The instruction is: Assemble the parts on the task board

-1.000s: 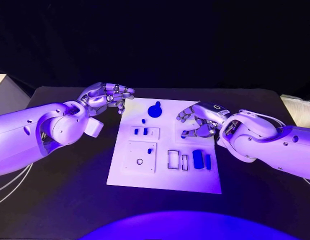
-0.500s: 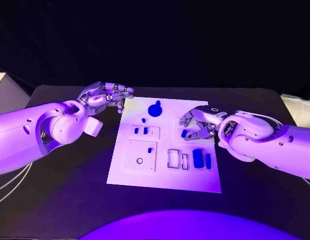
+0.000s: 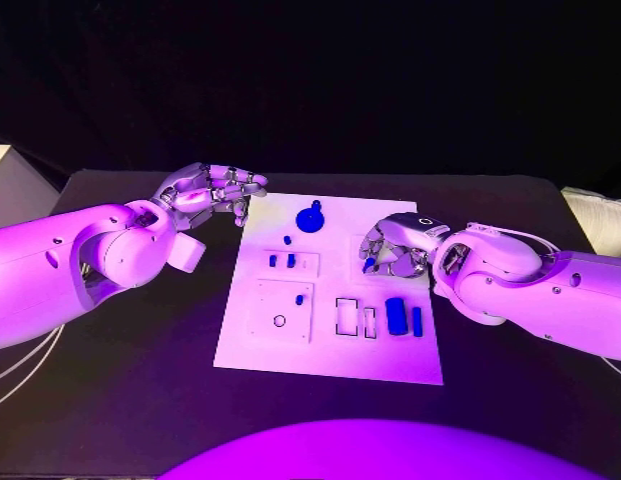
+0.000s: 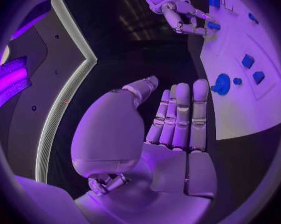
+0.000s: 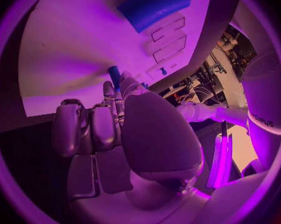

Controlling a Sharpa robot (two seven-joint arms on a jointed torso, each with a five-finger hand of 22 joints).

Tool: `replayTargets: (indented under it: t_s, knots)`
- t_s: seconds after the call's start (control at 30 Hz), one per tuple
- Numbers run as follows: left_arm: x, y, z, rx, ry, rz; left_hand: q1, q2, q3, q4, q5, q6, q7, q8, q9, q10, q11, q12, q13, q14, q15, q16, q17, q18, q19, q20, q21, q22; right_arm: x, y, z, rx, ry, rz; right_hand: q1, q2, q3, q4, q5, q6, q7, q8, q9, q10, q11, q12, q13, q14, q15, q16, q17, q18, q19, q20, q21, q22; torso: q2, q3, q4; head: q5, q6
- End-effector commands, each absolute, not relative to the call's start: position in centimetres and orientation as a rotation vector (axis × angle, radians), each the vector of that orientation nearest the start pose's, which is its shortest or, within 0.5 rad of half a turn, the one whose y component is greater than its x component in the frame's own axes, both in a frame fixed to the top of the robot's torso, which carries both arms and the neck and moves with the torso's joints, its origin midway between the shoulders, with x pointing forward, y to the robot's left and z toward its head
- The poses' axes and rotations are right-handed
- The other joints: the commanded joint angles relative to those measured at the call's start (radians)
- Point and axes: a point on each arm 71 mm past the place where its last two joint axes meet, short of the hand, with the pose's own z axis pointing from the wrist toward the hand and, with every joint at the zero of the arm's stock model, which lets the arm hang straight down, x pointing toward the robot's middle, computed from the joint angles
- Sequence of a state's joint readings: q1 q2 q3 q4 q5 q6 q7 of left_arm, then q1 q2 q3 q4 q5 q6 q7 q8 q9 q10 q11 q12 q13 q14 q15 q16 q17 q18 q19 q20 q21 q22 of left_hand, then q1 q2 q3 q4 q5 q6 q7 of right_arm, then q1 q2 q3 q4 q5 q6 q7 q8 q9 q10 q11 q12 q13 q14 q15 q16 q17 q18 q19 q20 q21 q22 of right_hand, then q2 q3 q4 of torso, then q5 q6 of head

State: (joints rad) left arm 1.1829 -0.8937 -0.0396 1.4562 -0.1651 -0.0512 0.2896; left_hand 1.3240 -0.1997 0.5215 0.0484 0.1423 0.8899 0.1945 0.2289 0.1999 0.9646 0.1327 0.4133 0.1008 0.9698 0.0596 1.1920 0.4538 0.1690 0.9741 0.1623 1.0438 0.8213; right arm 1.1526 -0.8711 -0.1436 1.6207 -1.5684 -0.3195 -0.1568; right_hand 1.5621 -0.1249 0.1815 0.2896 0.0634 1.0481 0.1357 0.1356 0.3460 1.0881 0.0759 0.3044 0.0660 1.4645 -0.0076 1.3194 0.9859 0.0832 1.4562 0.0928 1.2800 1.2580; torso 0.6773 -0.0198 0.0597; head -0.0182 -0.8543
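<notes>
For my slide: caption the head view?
Right hand pinches a small blue part over the task board; left hand hovers beside it.

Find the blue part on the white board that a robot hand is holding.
It is the small blue peg in the fingers of the right hand, at the task board's right side. The round knob and the other blue pieces lie untouched.
</notes>
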Motion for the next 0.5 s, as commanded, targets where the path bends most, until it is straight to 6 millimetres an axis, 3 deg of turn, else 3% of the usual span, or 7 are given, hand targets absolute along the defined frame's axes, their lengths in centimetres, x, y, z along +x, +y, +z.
replayTargets:
  t_s: [0.03, 0.5]
  knots:
    - [48.92, 23.68, -19.43, -0.967, 1.667, -1.582, 0.004, 0.000, -0.002, 0.006, 0.000, -0.008, 0.000, -0.002, -0.001, -0.007, 0.000, 0.006, 0.001, -0.002, 0.004, 0.006, 0.002, 0.007, -0.008, -0.003, -0.004, -0.001, 43.81, -18.37, -23.35, -0.297, 1.750, 0.625, -0.004, 0.008, 0.030, 0.000, -0.004, 0.018, -0.005, 0.007, 0.001, 0.027, -0.006, -0.018, -0.001, 0.005, -0.006, 0.010, 0.007, -0.014, 0.010, -0.006, 0.014, 0.016, 0.000, 0.0002, -0.0006, 0.000, -0.001]
    - [48.91, 23.72, -19.47, -0.970, 1.673, -1.579, 0.003, 0.002, -0.002, 0.008, 0.001, -0.008, -0.001, -0.002, -0.001, -0.008, 0.000, 0.007, 0.001, -0.002, 0.005, 0.006, 0.002, 0.006, -0.006, -0.002, -0.003, 0.000, 43.51, -18.07, -23.54, -0.310, 1.744, 0.625, 0.009, -0.021, 0.203, -0.028, -0.007, 0.076, -0.025, 0.047, 0.023, 0.139, -0.028, -0.097, 0.005, 0.010, -0.024, 0.031, 0.037, -0.028, 0.028, -0.022, 0.077, 0.088, 0.000, 0.0005, -0.0006, 0.000, -0.005]
